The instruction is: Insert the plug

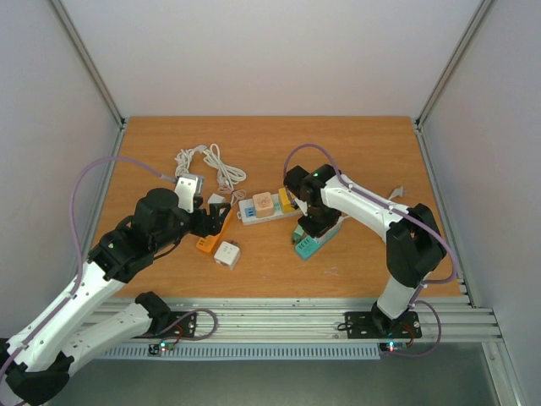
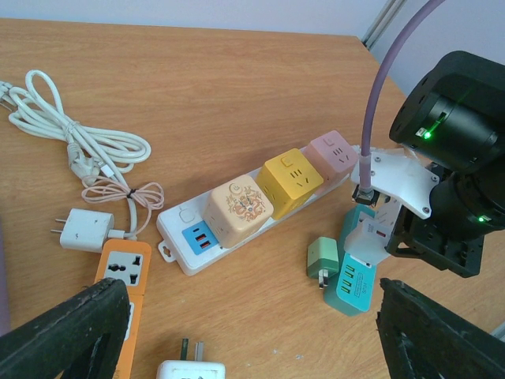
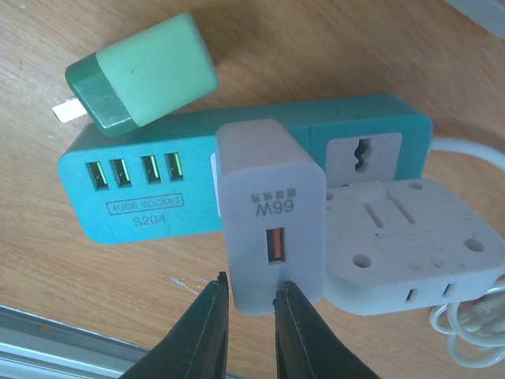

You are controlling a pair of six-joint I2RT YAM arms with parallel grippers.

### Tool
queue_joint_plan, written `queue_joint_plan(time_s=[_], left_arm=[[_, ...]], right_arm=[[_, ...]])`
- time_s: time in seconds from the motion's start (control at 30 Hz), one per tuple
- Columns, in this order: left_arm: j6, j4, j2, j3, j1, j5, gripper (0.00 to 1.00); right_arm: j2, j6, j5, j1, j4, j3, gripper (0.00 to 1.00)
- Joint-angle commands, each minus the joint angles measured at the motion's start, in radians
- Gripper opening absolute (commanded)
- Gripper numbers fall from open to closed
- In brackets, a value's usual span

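Observation:
A white 66W charger [image 3: 272, 213] stands on the teal power strip [image 3: 142, 205], USB port facing the camera; it also shows in the left wrist view [image 2: 371, 237]. My right gripper [image 3: 252, 284] is nearly shut. Its tips sit at the charger's near edge, one beside it and one over its face, not clasping it. A green plug [image 3: 142, 75] lies loose by the strip's USB end. My left gripper [image 2: 248, 316] is wide open and empty, hovering near the orange strip [image 1: 211, 237].
A white strip [image 2: 185, 237] carries beige, yellow and pink cube adapters. A white multi-adapter [image 3: 410, 237] sits on the teal strip beside the charger. A white cube plug [image 1: 226, 254], a small white charger [image 2: 83, 230] and coiled cables [image 2: 71, 134] lie at the left.

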Motion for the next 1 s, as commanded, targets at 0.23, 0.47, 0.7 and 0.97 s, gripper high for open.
queue_joint_plan(time_s=[0.23,0.47,0.7,0.97], left_arm=[[0.008,0.034,0.005,-0.011,0.0,0.007,0.86],[0.008,0.031,0.005,-0.011,0.0,0.005,0.86],[0.007,0.031,0.007,-0.011,0.001,0.004,0.86],[0.004,0.032,0.003,-0.012,0.0,-0.025,0.86]], right_arm=[[-0.004,0.058,-0.063,-0.008,0.039,-0.084,0.24],[0.004,0.079,-0.076,-0.008,0.044,-0.101,0.27],[-0.031,0.102,-0.025,-0.008,0.012,-0.018,0.41],[-0.049,0.183,0.077,0.081,0.045,0.097,0.53]])
